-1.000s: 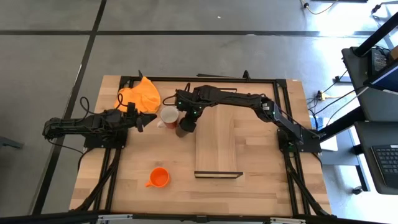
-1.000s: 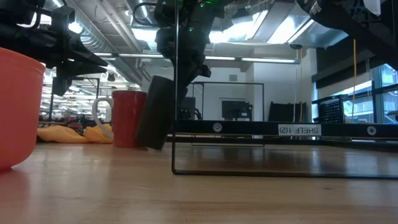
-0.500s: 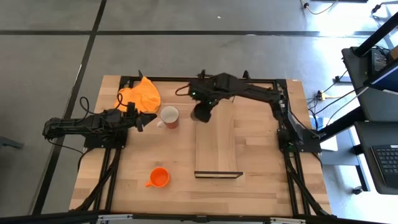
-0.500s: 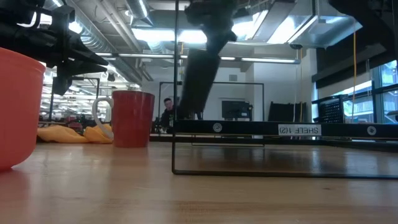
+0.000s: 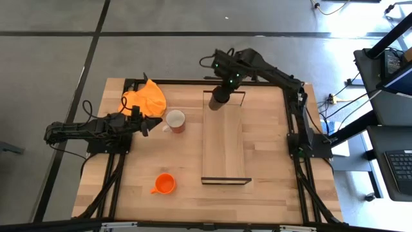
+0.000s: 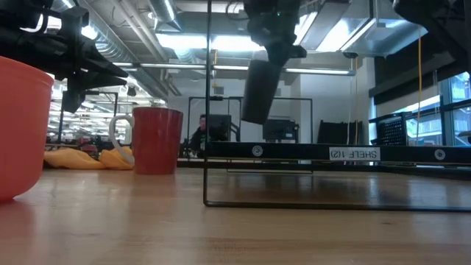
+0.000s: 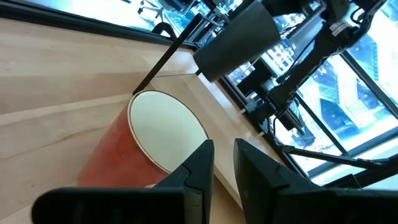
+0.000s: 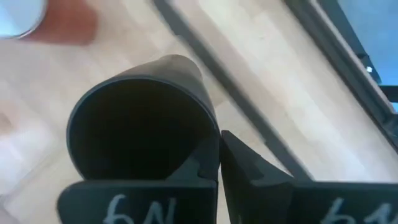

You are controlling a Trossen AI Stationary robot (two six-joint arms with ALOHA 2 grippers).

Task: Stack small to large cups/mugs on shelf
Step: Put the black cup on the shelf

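My right gripper [image 5: 226, 86] is shut on the black mug [image 5: 219, 98], which hangs in the air over the far end of the shelf [image 5: 224, 145]. The low view shows this mug [image 6: 260, 92] above the shelf board [image 6: 331, 153]. The red mug [image 5: 176, 120] stands upright on the table left of the shelf. The small orange mug [image 5: 165, 184] stands nearer the table's near edge. My left gripper [image 5: 145, 125] waits left of the red mug [image 7: 134, 146], its fingers a narrow gap apart and pointing at the mug. My right gripper pinches the black mug's wall at the rim [image 8: 211, 152], with one finger [image 8: 143, 199] inside the mug and the other [image 8: 261, 186] outside. The fingers come from above, pointing down. The mug is lifted clear and hangs tilted below them [image 6: 260, 92].
An orange cloth [image 5: 145, 98] lies at the far left of the table. Thin black frames stand at both short ends of the shelf [image 5: 225, 181]. Bare tabletop shows right of the shelf [image 5: 270, 148]. A person [image 6: 202, 129] is in the room behind.
My right gripper has lifted the black mug from beside the red mug, where it leaned with its base on the table. It has carried the mug up and toward the table's far edge and right. The mug now hangs clear over the shelf's far end.
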